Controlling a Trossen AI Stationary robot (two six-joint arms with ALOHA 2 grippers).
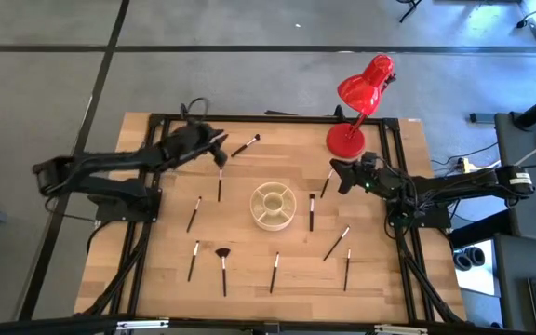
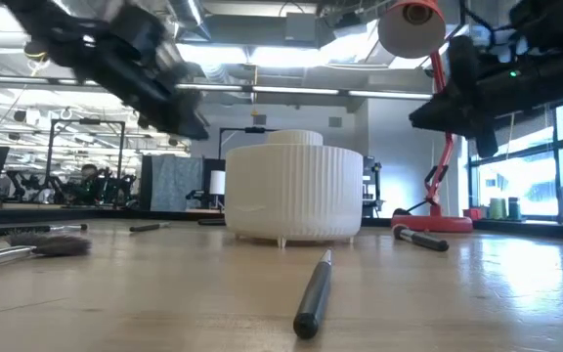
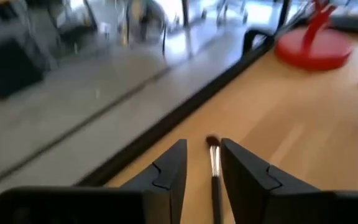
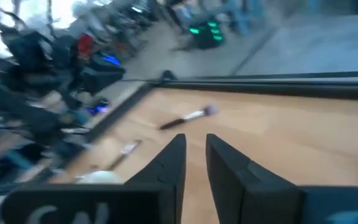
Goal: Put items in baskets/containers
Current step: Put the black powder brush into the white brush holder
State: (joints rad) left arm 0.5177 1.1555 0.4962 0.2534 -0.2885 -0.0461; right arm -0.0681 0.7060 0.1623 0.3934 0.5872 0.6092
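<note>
Several thin dark-handled makeup brushes lie flat on the wooden table around a round cream cup (image 1: 274, 206), which stands near the middle and also shows in the low view (image 2: 291, 191). One brush has a dark fan head (image 1: 222, 253). My left gripper (image 1: 223, 146) hangs open above the table near the far edge, left of centre. In the left wrist view (image 3: 202, 144) a brush (image 3: 215, 171) shows between its fingers, head pointing away; it is the brush lying ahead of the gripper (image 1: 246, 144). My right gripper (image 1: 337, 177) is open and empty, raised above a brush (image 1: 327, 183) near the lamp base.
A red desk lamp stands on its round base (image 1: 346, 140) at the far right of the table, close to my right gripper. A black frame rail (image 1: 277, 118) runs along the table's edges. More brushes lie along the near side (image 1: 274, 272), and one lies in front of the cup (image 2: 313, 293).
</note>
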